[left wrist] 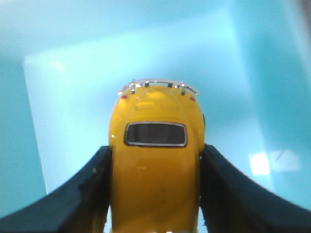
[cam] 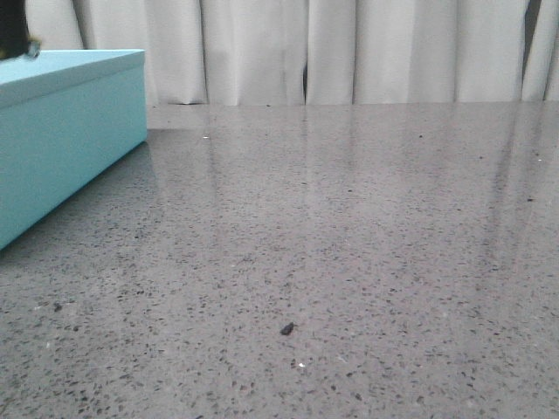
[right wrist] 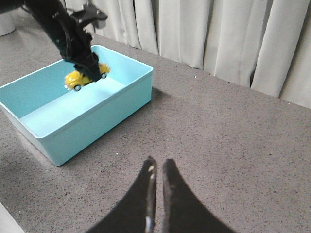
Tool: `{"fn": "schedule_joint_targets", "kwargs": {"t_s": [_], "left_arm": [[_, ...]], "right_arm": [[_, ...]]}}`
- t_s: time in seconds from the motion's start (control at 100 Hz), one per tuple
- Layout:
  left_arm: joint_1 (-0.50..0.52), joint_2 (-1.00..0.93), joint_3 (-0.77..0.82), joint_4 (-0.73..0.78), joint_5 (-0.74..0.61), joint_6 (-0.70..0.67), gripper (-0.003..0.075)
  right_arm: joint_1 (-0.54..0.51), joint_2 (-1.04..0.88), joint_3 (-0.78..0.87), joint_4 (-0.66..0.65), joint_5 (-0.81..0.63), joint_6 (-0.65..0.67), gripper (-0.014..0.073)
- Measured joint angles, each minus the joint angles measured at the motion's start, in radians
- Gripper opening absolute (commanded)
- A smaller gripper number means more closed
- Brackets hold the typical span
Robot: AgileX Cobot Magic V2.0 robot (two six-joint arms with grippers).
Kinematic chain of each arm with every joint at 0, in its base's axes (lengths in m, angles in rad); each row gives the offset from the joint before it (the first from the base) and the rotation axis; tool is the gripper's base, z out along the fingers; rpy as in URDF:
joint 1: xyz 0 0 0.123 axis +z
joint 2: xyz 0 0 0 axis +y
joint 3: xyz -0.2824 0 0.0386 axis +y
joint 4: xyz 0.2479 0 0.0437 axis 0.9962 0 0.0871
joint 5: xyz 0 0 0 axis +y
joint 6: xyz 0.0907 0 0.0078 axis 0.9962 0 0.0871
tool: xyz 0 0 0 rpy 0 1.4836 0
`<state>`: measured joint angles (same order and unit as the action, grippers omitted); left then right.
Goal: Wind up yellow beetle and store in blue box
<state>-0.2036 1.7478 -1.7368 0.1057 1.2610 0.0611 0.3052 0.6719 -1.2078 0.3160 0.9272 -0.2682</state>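
The yellow beetle (left wrist: 154,165) sits in the centre and lower half of the left wrist picture, pinched by its flanks between the two dark fingers (left wrist: 92,191) of the left gripper (left wrist: 154,194), its dark window and chrome bumper pointing toward the pale turquoise floor beyond. In the right wrist picture the same car (right wrist: 82,77) shows small in the upper left, hanging over the open blue box (right wrist: 127,104), no lower than its rim; the wheels do not touch the floor yet. The lid is off and not seen anywhere. In the front picture only a corner of the box (cam: 61,140) fills the upper left, with a sliver of the arm at the very top edge, and the grey speckled table (cam: 349,262) lies bare apart from a small dark speck (cam: 286,329) low in the middle. The right gripper (right wrist: 156,179) hangs at the bottom centre of its own picture, fingers pressed together on nothing, well apart from the box. I judge the storing step to be in hand, near its end: the next move calls for lowering until the wheels rest, spreading the fingers gently so the car does not roll or tip, then lifting straight up clear of the walls.
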Motion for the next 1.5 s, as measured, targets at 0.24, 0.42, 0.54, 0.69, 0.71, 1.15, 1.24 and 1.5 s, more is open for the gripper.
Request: {"fn": "schedule_joint_targets", "kwargs": {"t_s": [0.24,0.42,0.54,0.69,0.71,1.15,1.24,1.5], "left_arm": [[0.102,0.039,0.083,-0.038,-0.009,-0.004,0.0064],[0.119,0.084,0.083,-0.079,-0.018,-0.005,0.0065],[0.120,0.113,0.083,-0.116,-0.020,-0.005,0.0065],[0.120,0.122,0.083,-0.106,-0.020,-0.005,0.0097],[0.120,0.122,0.083,-0.106,-0.020,-0.005,0.0113],[0.120,0.132,0.083,-0.106,-0.023,-0.006,0.0355],[0.120,0.132,0.083,-0.114,-0.022,-0.006,0.0401],[0.120,0.129,0.083,-0.115,-0.022,-0.006,0.0427]], "right_arm": [[0.000,0.000,0.002,0.000,0.000,0.000,-0.0044],[0.000,0.000,0.015,0.000,-0.002,-0.001,-0.0044],[0.000,0.000,0.015,0.002,-0.002,-0.001,-0.0044],[0.000,0.000,0.015,0.006,-0.002,-0.001,-0.0044],[0.000,0.000,0.015,0.006,-0.002,-0.001,-0.0044],[0.000,0.000,0.015,0.027,0.004,-0.001,-0.0044],[0.000,0.000,0.015,0.029,0.006,-0.001,-0.0044],[0.000,0.000,0.015,0.033,0.008,-0.001,-0.0044]]}}
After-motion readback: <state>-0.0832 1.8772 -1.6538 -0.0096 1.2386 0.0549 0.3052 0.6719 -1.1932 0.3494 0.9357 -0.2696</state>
